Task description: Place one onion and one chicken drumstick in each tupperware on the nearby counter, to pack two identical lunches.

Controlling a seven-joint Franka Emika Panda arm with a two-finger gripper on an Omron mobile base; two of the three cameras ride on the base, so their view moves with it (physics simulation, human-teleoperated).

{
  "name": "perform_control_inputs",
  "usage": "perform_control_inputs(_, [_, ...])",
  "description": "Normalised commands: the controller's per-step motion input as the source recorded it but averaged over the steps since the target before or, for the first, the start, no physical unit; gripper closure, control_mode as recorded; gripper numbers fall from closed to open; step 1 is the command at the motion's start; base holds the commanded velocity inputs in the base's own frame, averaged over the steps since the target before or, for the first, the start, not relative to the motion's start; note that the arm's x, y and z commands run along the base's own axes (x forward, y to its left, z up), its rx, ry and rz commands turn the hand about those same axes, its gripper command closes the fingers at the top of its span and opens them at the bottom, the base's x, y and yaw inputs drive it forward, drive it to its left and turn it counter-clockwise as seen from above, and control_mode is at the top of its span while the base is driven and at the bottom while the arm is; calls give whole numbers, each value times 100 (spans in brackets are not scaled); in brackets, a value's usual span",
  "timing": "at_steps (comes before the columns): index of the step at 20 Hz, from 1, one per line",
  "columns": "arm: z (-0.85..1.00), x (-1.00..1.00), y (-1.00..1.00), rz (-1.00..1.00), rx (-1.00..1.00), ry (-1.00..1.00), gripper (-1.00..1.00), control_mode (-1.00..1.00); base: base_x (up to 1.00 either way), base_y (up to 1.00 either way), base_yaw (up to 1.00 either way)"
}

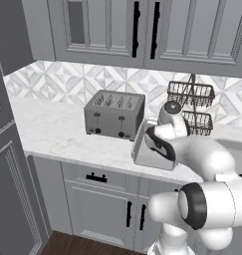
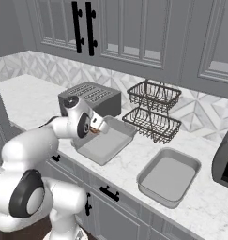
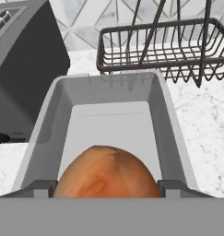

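Note:
A round orange-brown onion (image 3: 106, 173) sits between my fingertips, and my gripper (image 3: 106, 188) is shut on it. In the right base view the gripper (image 2: 95, 131) hangs just above the near left end of the left tupperware (image 2: 108, 143), with the onion (image 2: 93, 131) a small orange spot in it. Seen from the hand, this light-grey tupperware (image 3: 160, 108) lies straight ahead below the onion, its floor bare. A second, alike tupperware (image 2: 169, 177) rests farther right on the white counter (image 2: 129, 166) with nothing in it. No chicken drumstick is in view.
A grey slotted toaster (image 2: 89, 96) stands just left of the left tray. A two-tier dark wire basket rack (image 2: 153, 110) is behind the trays against the tiled wall. A dark appliance (image 2: 225, 161) sits at the far right. Upper cabinets hang overhead.

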Motion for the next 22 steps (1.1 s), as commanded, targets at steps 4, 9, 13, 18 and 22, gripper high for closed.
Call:
perform_control_inputs(4, [-40, 28, -6, -2, 0, 0, 100, -100, 0, 0, 0])
perform_control_inputs(9, [-23, 30, -4, -2, 0, 0, -100, -100, 0, 0, 0])
perform_control_inputs(13, [-2, 32, -9, -1, 2, 0, -100, -100, 0, 0, 0])
perform_control_inputs(18, [1, 19, 0, 0, 3, 0, -100, -100, 0, 0, 0])
perform_control_inputs(22, [15, 0, 0, 0, 0, -1, -100, -100, 0, 0, 0])
